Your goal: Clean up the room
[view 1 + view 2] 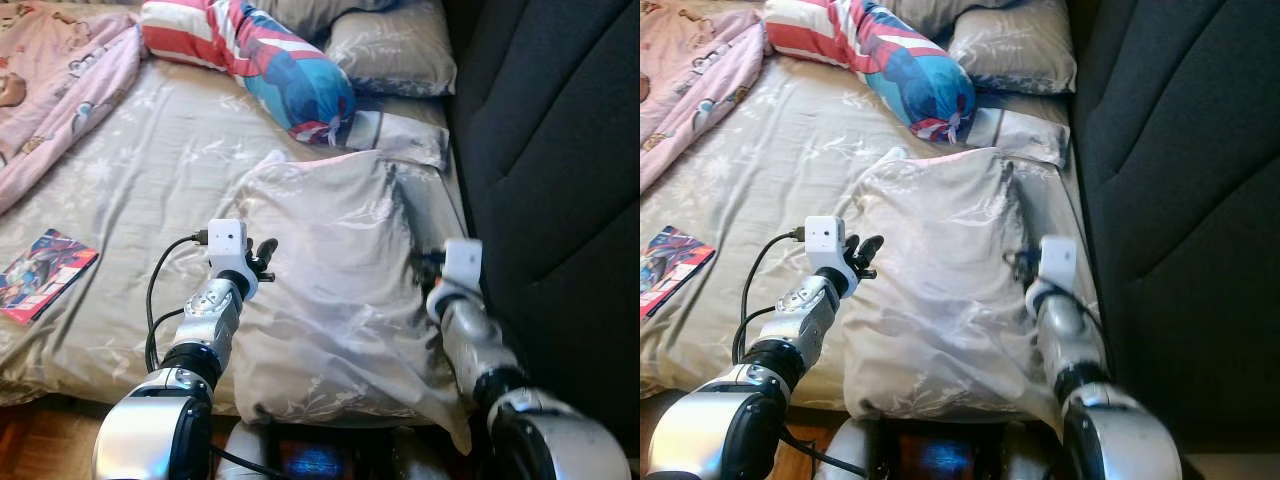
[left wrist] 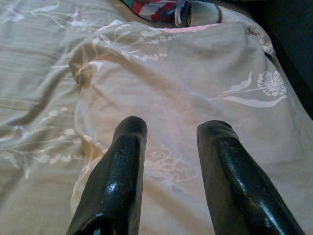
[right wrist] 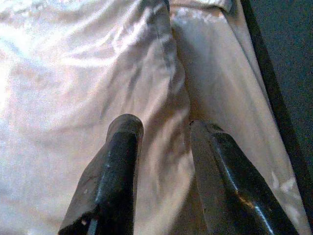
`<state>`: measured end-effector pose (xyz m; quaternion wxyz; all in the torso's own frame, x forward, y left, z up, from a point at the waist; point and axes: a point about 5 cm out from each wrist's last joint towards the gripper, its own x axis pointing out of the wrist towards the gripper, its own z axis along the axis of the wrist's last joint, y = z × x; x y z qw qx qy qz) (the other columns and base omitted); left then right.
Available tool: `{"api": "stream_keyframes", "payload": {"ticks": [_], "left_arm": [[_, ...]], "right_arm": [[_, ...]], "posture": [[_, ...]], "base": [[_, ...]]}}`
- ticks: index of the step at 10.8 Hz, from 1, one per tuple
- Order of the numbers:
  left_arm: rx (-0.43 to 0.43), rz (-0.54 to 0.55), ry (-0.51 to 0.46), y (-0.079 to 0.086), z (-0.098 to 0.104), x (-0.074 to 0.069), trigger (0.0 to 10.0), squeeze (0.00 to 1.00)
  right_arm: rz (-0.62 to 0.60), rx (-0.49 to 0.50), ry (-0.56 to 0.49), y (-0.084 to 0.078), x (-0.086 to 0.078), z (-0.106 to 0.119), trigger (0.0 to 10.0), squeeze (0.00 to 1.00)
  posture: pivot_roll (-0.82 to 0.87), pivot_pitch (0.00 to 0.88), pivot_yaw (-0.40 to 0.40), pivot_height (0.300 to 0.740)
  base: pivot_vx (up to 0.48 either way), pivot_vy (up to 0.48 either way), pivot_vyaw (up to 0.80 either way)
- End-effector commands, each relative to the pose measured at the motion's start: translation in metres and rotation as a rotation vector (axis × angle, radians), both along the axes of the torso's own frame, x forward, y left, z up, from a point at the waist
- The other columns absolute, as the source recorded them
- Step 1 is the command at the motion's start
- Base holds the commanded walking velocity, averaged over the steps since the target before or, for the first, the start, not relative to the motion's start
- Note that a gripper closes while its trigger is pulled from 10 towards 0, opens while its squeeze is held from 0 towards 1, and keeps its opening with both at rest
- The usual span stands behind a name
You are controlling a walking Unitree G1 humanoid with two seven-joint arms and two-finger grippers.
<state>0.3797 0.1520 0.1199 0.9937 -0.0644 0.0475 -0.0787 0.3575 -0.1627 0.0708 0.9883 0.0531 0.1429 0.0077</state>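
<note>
Here, the left gripper (image 1: 262,255) and right gripper (image 3: 161,128), jaws parted and empty, flank the centre-frame pillow (image 1: 335,280) on the bed (image 1: 130,170), seemingly readying a two-sided lift.

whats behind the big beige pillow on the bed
Behind the beige pillow lie a superhero bolster and a small folded cloth, with another pillow beyond at the headboard. The bolster's near end touches its top edge. Anything under it is covered.
</note>
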Motion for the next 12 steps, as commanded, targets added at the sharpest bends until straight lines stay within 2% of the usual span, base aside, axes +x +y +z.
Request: {"api": "stream_keyframes", "payload": {"ticks": [1, 5, 10, 12], "left_arm": [[0.0, 0.013, 0.023, 0.0039, -0.0089, -0.0042, 10.0, 0.0], [-0.022, 0.022, 0.001, 0.0013, -0.0043, -0.0022, 10.0, 0.0], [0.001, 0.024, 0.0, 0.0047, -0.008, -0.0048, 10.0, 0.0], [-0.006, 0.029, -0.007, 0.0052, -0.0084, -0.0057, 10.0, 0.0]], "right_arm": [[-0.011, -0.002, 0.013, -0.003, -0.0043, -0.0059, 10.0, 0.0], [0.006, -0.016, -0.016, -0.0032, -0.0051, -0.0049, 10.0, 0.0], [0.015, 0.02, -0.068, -0.0008, -0.0035, 0.0003, 10.0, 0.0], [0.019, 0.015, -0.06, -0.001, -0.0051, -0.0022, 10.0, 0.0]], "posture": [[0.09, 0.248, -0.026, 0.66], [0.1, 0.242, -0.024, 0.66], [0.09, 0.223, -0.018, 0.66], [0.09, 0.204, -0.018, 0.66]], "base": [[0.0, 0.0, 0.0], [0.0, 0.0, 0.0], [0.256, 0.0, 0.0], [0.274, 0.0, 0.0]]}}
